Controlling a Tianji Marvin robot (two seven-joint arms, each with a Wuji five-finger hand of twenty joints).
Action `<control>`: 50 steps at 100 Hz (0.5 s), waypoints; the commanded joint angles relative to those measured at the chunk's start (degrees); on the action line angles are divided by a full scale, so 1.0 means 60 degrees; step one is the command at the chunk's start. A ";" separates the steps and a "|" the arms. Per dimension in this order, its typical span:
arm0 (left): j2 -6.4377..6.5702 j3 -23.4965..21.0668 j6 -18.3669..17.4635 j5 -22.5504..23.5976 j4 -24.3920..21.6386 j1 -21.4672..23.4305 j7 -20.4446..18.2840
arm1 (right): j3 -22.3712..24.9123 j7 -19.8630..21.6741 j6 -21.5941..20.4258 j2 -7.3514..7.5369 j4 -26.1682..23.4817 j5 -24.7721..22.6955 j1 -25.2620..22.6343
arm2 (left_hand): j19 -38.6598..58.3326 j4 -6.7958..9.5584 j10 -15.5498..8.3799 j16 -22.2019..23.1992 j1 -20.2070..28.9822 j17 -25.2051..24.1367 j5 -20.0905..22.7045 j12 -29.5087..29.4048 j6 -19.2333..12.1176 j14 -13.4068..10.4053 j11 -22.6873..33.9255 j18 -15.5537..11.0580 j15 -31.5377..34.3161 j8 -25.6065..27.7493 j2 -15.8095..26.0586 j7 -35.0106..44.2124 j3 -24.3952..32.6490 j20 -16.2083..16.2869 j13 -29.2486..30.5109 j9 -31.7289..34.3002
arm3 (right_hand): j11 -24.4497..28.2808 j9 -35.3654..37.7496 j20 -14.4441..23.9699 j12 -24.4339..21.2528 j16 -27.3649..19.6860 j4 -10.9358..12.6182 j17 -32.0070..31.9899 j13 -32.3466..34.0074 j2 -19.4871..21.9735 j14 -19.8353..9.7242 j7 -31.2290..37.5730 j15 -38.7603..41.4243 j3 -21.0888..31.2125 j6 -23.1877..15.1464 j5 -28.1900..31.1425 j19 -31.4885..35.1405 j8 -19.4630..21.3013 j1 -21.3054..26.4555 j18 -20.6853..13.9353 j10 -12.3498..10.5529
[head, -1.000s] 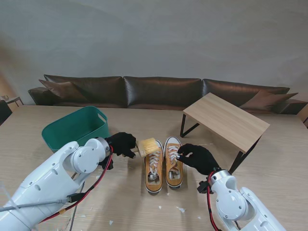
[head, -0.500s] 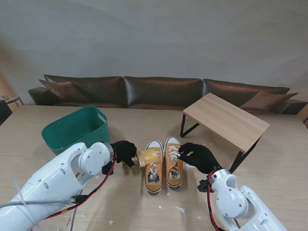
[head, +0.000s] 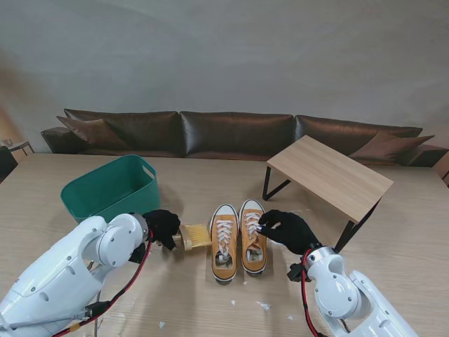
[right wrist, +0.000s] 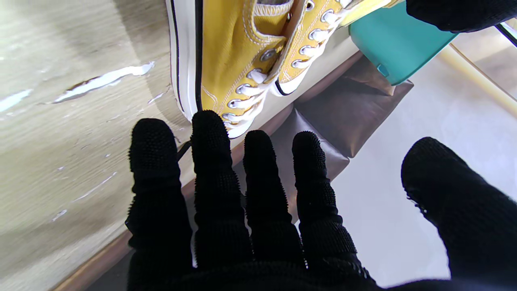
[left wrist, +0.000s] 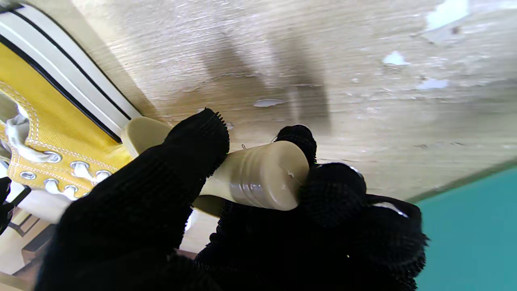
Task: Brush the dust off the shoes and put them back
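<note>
Two yellow canvas shoes with white laces stand side by side mid-table, the left shoe (head: pixel 224 246) and the right shoe (head: pixel 253 239). My left hand (head: pixel 163 226), in a black glove, is shut on the handle (left wrist: pixel 258 176) of a tan brush (head: pixel 197 236). The brush head sits low, just left of the left shoe (left wrist: pixel 48 133). My right hand (head: pixel 287 230) is open with its fingers (right wrist: pixel 218 161) spread, resting at the right shoe's outer side (right wrist: pixel 226 60) near the laces. It holds nothing.
A green plastic basket (head: pixel 111 185) stands at the left, farther from me than the left hand. A small low wooden table (head: pixel 330 175) on black legs is at the right, close to the right hand. White scraps (head: pixel 263 305) dot the tabletop nearer to me.
My left hand has drawn the brush off the left shoe's toe, leftward and down beside the shoe. The right hand has stayed at the right shoe.
</note>
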 commanded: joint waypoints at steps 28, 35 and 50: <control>-0.0028 -0.0613 -0.0833 0.0220 -0.0512 -0.0004 0.0386 | -0.0071 0.0160 0.0005 -0.0011 0.0031 0.0006 -0.0010 | -0.0392 0.0589 -0.0116 0.0006 0.1433 -0.0075 0.0161 0.0005 -0.0722 -0.0594 0.0006 -0.0461 0.0240 0.0417 0.0334 0.0833 0.1242 -0.0180 0.0510 0.0624 | 0.0104 0.0038 -0.0108 -0.0122 0.0066 0.0199 -0.2635 0.0264 0.0267 0.0085 0.0029 0.0094 -0.0081 0.0015 -0.0185 0.0109 -0.0111 0.0013 0.0257 0.0163; -0.0101 -0.0478 -0.0905 -0.0037 -0.0279 -0.0247 0.0712 | -0.0081 0.0143 0.0004 -0.0015 0.0043 0.0008 -0.0006 | -0.0398 0.0578 -0.0034 0.0004 0.1453 -0.0079 0.0148 -0.0023 -0.0697 -0.0564 -0.0018 -0.0448 0.0208 0.0417 0.0339 0.0813 0.1240 -0.0197 0.0506 0.0620 | 0.0103 0.0034 -0.0108 -0.0122 0.0066 0.0200 -0.2634 0.0262 0.0271 0.0090 0.0032 0.0094 -0.0075 0.0010 -0.0180 0.0109 -0.0108 0.0012 0.0262 0.0169; -0.0260 0.0243 -0.0961 -0.0760 0.0598 -0.1008 0.1184 | -0.0114 0.0097 0.0027 -0.0029 0.0097 0.0003 0.0035 | -0.0436 0.0566 0.0104 0.0009 0.1468 -0.0072 0.0153 -0.0049 -0.0681 -0.0537 -0.0055 -0.0369 0.0185 0.0422 0.0363 0.0802 0.1230 -0.0221 0.0507 0.0607 | 0.0110 0.0040 -0.0107 -0.0120 0.0067 0.0201 -0.2628 0.0272 0.0266 0.0097 0.0036 0.0100 -0.0072 0.0015 -0.0177 0.0111 -0.0105 0.0017 0.0262 0.0164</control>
